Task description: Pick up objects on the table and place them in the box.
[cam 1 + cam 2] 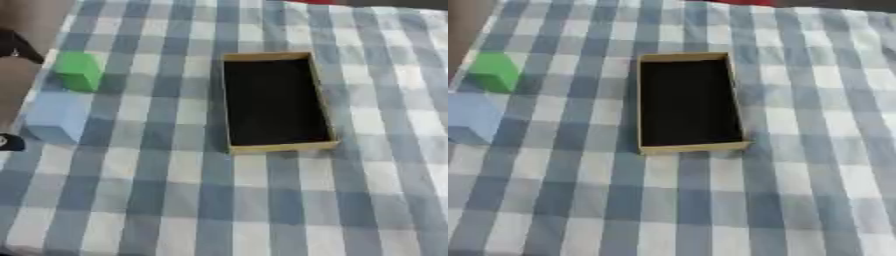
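The near part of the bench (pixel 219 215) shows only its blue-and-white checked cloth (pixel 367 200). Farther in, at the left edge, a pale blue block (pixel 57 117) rests on the cloth, and just beyond it sits a green block (pixel 79 71), the two close together but apart. To their right, about mid-picture, lies the box (pixel 325 107), a shallow tan tray with a black inside (nothing lies in it), long axis running away from the camera, well apart from both blocks. No writing or label can be read on anything. Dark shapes at the far left edge are the left robot hand's open fingers; the right hand shows in neither view, so its state cannot be told.
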Robot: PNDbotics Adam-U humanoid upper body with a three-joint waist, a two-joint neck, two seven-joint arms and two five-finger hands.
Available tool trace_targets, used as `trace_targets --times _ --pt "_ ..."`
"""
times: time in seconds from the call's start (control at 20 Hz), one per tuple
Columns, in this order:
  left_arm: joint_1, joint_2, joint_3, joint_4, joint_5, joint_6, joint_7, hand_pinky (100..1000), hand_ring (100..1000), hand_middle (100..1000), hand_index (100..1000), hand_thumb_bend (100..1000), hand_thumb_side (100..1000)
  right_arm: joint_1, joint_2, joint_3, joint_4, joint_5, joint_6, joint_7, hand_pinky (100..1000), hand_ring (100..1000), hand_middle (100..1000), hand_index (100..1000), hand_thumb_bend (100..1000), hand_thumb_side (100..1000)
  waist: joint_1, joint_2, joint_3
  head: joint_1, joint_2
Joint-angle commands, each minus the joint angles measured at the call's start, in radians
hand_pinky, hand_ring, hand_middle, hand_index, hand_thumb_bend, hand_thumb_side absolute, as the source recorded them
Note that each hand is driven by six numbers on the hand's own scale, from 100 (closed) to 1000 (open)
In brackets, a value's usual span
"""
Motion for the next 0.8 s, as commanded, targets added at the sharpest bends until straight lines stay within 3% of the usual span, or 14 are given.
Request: trace_targets --times 0.05,0.8 --pt "-0.024 0.04 -0.006 0.011 0.009 0.009 -0.021 863 889 835 925 648 306 -0.012 -0.035 -0.005 -0.017 -0.002 -0.001 0.004 830 802 811 815 100 1000 0.003 -0.015 -0.002 0.005 0.002" --pt "-0.096 0.018 -0.065 0.127 0.054 0.053 -0.074 852 882 823 903 577 291 -0.014 -0.031 -0.005 -0.017 -0.005 -0.001 0.001 829 802 811 815 100 1000 0.004 -0.006 -0.013 0.018 -0.011"
